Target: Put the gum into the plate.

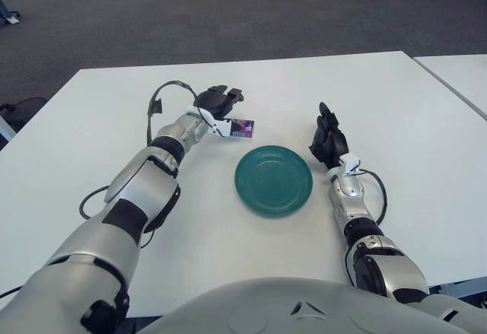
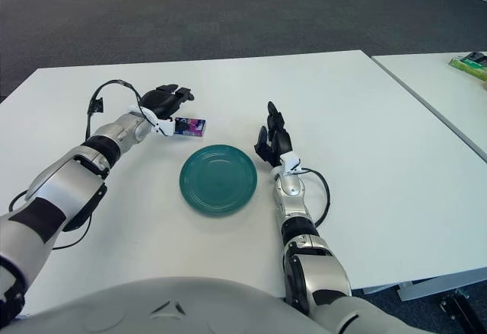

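The gum (image 1: 243, 127), a small purple and white pack, lies on the white table (image 1: 91, 121) just beyond the upper left rim of the teal plate (image 1: 273, 179). My left hand (image 1: 220, 101) shows directly behind and to the left of the gum, its dark fingers loosely bent and not closed around the pack. Whether the hand touches the gum cannot be told. The plate holds nothing. My right hand (image 1: 328, 138) shows to the right of the plate with its fingers extended, holding nothing.
A black cable (image 1: 156, 102) loops off my left wrist over the table. A second white table (image 2: 456, 90) stands to the right across a narrow gap, with a green item (image 2: 470, 64) on it. Grey carpet lies beyond.
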Available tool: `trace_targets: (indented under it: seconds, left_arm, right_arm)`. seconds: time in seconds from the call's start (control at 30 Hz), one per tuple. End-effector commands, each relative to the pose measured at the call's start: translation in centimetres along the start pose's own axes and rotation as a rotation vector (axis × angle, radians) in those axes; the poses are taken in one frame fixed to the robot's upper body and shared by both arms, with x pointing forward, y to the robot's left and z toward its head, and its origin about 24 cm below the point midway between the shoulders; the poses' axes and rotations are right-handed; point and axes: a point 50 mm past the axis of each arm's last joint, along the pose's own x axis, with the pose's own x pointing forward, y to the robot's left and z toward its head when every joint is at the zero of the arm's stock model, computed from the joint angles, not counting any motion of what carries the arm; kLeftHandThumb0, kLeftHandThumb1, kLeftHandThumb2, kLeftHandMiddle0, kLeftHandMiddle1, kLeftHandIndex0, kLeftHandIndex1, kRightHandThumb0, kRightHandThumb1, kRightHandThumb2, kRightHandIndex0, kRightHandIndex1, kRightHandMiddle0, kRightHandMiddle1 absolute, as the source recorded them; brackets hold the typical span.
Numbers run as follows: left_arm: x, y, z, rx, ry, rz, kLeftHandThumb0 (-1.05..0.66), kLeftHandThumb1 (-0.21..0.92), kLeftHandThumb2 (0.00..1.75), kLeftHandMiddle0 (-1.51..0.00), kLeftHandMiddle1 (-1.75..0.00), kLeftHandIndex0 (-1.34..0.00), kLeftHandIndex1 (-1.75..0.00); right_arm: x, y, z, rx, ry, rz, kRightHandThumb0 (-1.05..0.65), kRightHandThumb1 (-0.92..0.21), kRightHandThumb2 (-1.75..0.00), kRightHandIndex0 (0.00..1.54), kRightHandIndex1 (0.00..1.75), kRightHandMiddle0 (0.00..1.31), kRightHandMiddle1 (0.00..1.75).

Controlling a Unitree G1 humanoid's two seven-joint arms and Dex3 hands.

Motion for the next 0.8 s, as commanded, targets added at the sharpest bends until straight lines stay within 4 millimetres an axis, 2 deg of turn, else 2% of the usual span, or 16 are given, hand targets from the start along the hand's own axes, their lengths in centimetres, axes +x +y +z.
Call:
trace_targets:
  seconds: [0.0,0.37,0.77]
  left_arm:
    - [-0.6,-1.6,-0.5,0.009,0.038,-0.071,-0.95,0.92,0.25,-0.27,0.00,-0.15,-0.85]
    - [-1.7,-4.4,-0.6,0.021,0.065,-0.156,-0.93,0.92,0.24,-0.30,-0.01,-0.15,-0.85]
    - [-2.2,-5.7,-0.4,0.023,0.077,-0.212,-0.97,0.92,0.26,-0.31,-0.02,-0.12,-0.84]
  right_arm:
    - [-8.2,0.1,-6.5,0.061,0.305,-0.069,-0.79,-0.92,-0.93,0.08,0.00,0.01,0.16]
    - [-8.3,0.1,-6.3,0.085,0.287,-0.088,-0.82,-0.92,-0.91,0.07,0.00,0.00,0.17]
    - [-8.3,0.1,-6.3,0.099,0.285,-0.098,-0.81,-0.92,-0.90,0.08,0.00,0.00,0.20]
